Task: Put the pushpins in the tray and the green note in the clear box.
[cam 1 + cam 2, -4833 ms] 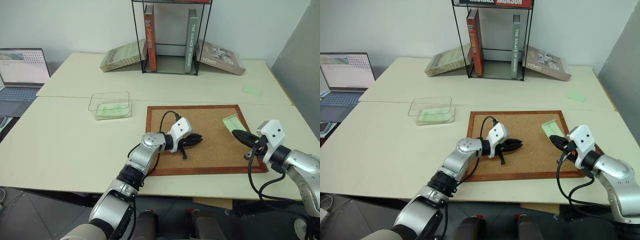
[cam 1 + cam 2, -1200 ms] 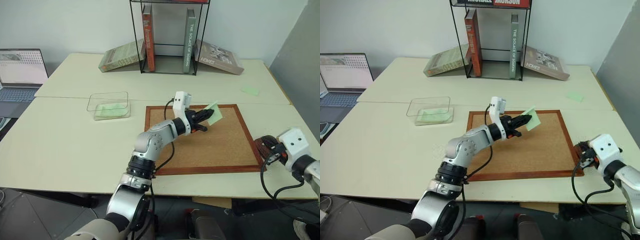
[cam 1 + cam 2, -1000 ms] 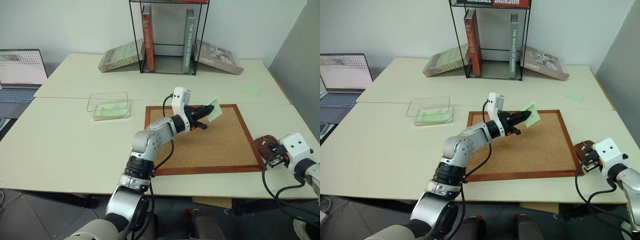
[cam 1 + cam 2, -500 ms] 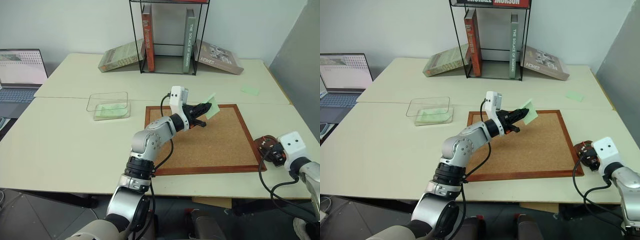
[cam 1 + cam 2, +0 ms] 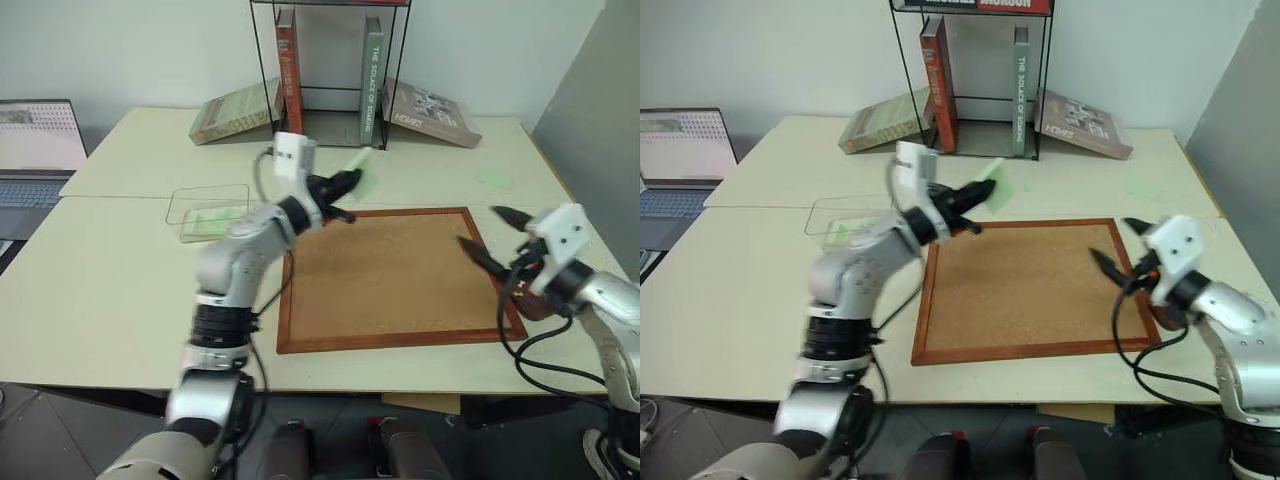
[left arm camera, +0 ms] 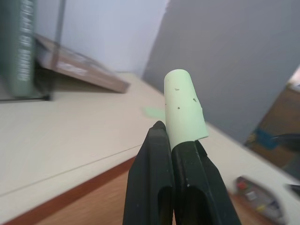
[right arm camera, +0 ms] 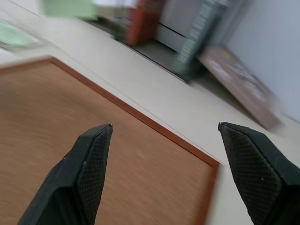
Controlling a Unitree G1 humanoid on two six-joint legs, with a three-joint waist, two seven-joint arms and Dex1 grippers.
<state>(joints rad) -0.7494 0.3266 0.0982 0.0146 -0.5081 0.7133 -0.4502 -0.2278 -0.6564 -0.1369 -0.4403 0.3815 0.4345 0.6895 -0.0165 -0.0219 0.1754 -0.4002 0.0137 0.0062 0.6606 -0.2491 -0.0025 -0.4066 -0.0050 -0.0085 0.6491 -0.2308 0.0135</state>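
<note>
Left gripper [image 5: 345, 186]: clamped on the green note [image 5: 360, 160], which I hold aloft at upper centre of frame. Right gripper [image 5: 1118, 246]: jaws wide apart, empty, over the corkboard [image 5: 390, 275] at right. Clear box [image 5: 205, 210], centre-left: note not yet inside. Tray [image 5: 528, 300], right edge: contents hidden; pushpins unconfirmed.

both arms are silver-grey metal with rounded joint housings and black collars between segments. each wrist carries a white boxy module, with a thin black cable looping from it back to the forearm. the left end effector [image 5: 340, 186] and right end effector [image 5: 488, 234] have tapered matte-black fingers [image 7: 89, 164] with a fine cross-hatched pad texture.
</note>
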